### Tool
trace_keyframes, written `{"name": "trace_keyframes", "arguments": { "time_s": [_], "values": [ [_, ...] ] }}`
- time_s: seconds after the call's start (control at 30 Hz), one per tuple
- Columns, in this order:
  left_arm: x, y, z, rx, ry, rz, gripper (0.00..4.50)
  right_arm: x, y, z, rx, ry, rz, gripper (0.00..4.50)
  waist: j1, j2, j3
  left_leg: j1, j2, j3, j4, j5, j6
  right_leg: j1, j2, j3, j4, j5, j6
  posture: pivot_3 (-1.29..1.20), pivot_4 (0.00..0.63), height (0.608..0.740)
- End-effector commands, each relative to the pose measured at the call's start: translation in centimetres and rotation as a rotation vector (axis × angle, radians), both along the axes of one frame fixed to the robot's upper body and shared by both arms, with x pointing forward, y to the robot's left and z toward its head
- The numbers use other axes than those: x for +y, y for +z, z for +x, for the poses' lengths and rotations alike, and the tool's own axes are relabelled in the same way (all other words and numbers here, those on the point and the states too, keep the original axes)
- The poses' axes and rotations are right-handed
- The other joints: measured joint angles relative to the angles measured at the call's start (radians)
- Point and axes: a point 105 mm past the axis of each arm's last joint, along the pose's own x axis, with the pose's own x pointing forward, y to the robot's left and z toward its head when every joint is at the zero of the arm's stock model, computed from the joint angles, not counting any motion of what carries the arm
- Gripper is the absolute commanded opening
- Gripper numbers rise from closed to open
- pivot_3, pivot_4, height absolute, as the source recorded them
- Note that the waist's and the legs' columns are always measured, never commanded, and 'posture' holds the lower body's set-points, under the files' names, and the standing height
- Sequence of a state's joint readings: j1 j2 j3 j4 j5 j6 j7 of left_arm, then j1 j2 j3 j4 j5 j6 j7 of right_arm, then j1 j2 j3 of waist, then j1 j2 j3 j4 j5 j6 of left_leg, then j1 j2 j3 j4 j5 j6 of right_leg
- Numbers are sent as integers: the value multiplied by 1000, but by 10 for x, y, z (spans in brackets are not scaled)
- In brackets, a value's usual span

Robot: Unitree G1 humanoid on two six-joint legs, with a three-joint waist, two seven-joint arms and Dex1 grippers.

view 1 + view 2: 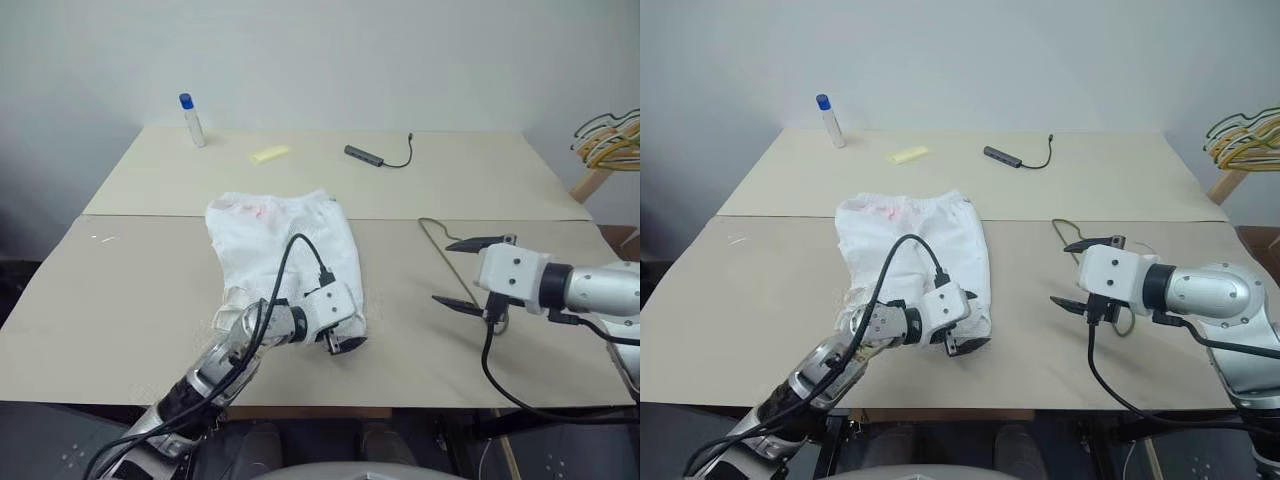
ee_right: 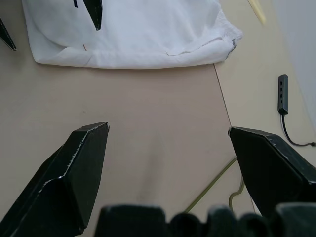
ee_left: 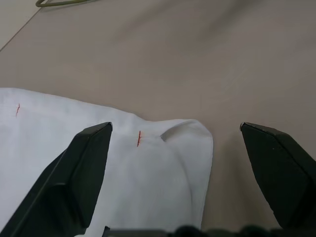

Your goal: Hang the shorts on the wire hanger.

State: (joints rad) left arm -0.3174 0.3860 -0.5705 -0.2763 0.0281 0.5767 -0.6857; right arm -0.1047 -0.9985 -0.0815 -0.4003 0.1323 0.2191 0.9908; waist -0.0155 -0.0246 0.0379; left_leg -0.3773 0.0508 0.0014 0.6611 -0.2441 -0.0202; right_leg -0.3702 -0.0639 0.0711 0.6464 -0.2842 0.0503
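White shorts (image 1: 285, 255) flat mid-table, L gripper (image 1: 343, 338) wide open over near leg hem, nothing gripped; R gripper (image 1: 463, 273) wide open & empty just above wire hanger (image 1: 435, 236) lying right of shorts.

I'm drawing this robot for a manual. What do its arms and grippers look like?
Both arms are silver-grey metal tubes ending in white boxy wrist blocks. The left gripper and the right gripper each have two black, pointed fingers. A black cable loops along each arm.
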Motion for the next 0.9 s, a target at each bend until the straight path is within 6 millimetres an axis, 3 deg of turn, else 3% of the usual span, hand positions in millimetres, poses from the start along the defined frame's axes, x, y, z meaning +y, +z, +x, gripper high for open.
{"name": "trace_keyframes", "arguments": {
  "time_s": [0.03, 0.1, 0.23, 0.57, 0.63, 0.77, 0.9],
  "values": [
    [-6, -2, 7, -8, 20, 35, 4500, 5, 11, 4, -54, 9, 4, 4472, 0, 0, 0, 0, 0, 0, 0, 0, 0, 0, 0, 0, 0, 0, 0, -30, 0, 740],
    [-8, -8, 7, 26, 32, 51, 4500, 5, 10, 5, -58, 8, -2, 4472, 0, 0, 0, 0, 0, 0, 0, 0, 0, 0, 0, 0, 0, 0, 0, -32, 0, 740],
    [-10, -14, 7, 24, 43, 85, 3718, 5, 9, 6, -62, 6, -4, 4500, 1, 0, 0, 0, 0, 0, 0, 0, 0, 0, 0, 0, 0, 0, 0, -32, 0, 740],
    [-3, -25, 17, 20, 134, 126, 523, 6, 9, 9, -67, 8, -5, 4500, 0, 1, 0, 1, 0, 0, 0, 0, 0, 1, 0, 0, 0, 0, 0, -23, 0, 740],
    [0, -27, 21, -2, 147, 144, 55, 7, 9, 10, -69, 10, -3, 4500, -1, 1, 0, 2, 0, 0, 0, 0, 0, 1, 0, 0, 0, 0, 0, -23, 0, 740],
    [4, -25, 22, -1, 157, 124, 55, 8, 6, 13, -70, 13, -7, 4500, -3, 1, -1, 3, 0, 0, 0, 0, 0, 3, 0, 0, 0, 0, 0, -21, 0, 740],
    [28, 5, 11, -33, 121, -48, 55, 14, 1, 19, -100, 51, -43, 4500, -21, 2, -1, 3, 1, 0, -2, 0, 0, 1, 1, 1, 0, -1, -1, -27, 0, 740]
  ]
}}
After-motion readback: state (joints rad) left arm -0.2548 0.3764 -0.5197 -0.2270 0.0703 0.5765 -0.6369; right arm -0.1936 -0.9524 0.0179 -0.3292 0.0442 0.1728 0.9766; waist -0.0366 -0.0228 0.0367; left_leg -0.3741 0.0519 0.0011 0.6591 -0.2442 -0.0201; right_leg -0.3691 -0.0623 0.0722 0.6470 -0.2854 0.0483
